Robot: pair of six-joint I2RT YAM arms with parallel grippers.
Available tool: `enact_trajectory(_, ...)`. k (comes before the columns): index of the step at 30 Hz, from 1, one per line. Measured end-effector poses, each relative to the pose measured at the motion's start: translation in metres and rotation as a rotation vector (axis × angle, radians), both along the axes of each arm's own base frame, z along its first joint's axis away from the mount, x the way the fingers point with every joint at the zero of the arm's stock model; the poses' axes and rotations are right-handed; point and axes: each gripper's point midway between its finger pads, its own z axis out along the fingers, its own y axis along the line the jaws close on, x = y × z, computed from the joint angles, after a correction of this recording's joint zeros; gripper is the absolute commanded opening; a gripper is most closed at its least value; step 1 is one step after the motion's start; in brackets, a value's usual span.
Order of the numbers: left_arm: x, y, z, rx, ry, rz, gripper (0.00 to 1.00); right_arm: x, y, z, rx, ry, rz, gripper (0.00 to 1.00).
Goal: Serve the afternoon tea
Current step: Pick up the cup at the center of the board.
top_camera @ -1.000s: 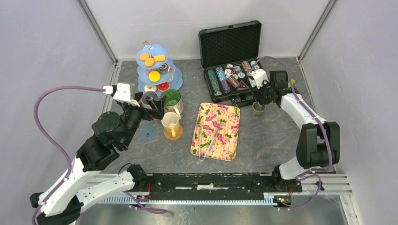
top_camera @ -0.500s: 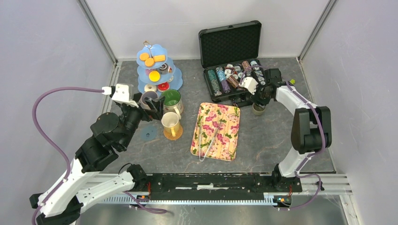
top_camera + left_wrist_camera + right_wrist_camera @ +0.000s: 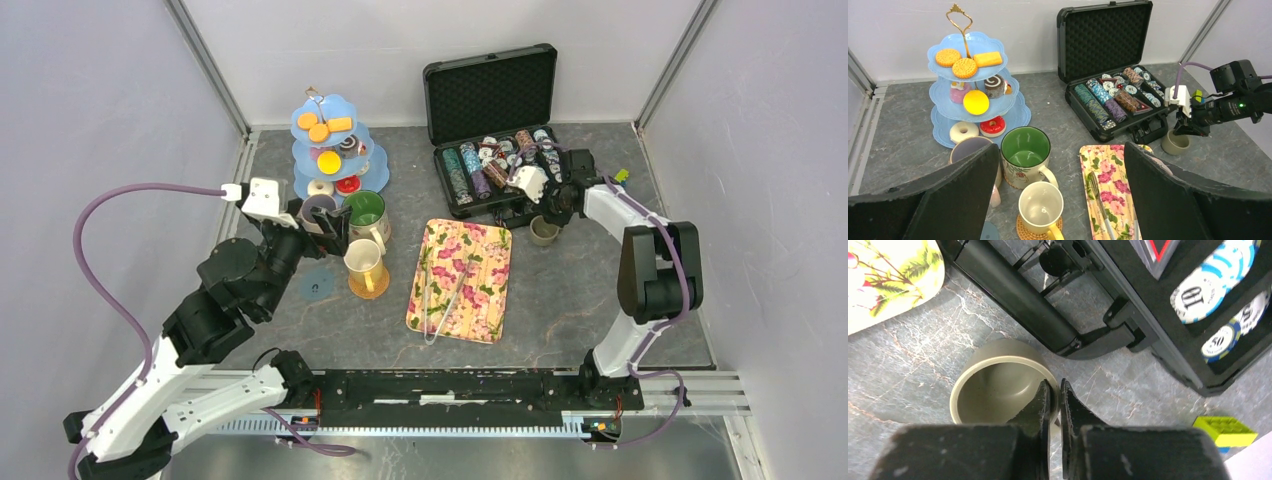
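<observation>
Beside the open poker chip case, on the grey table, sits a small olive-grey cup, matte and empty. We judge it light, rigid and chippable, best taken by its rim. Our right gripper pinches that rim, fingers nearly together. Our left gripper hangs spread wide, empty, above the green-lined mug.

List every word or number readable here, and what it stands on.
"10": blue-and-white poker chip in the black case.
"50": blue-and-yellow chip next to it.
Chip at the right edge: number cut off, unreadable.
Stacked chips in the other views: too small to read.
</observation>
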Motion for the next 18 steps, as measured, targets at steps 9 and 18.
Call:
enact_trajectory(9, 0.009, -0.019, -0.013, 0.032, 0.048, -0.029, 1.0, -0.037, -0.002, 0.037, 0.087, -0.094, -0.282, 0.0)
enact_trajectory(18, 0.024, -0.062, -0.043, 0.016, 0.176, -0.093, 1.0, -0.05, 0.093, 0.145, 0.457, -0.339, -0.485, 0.0)
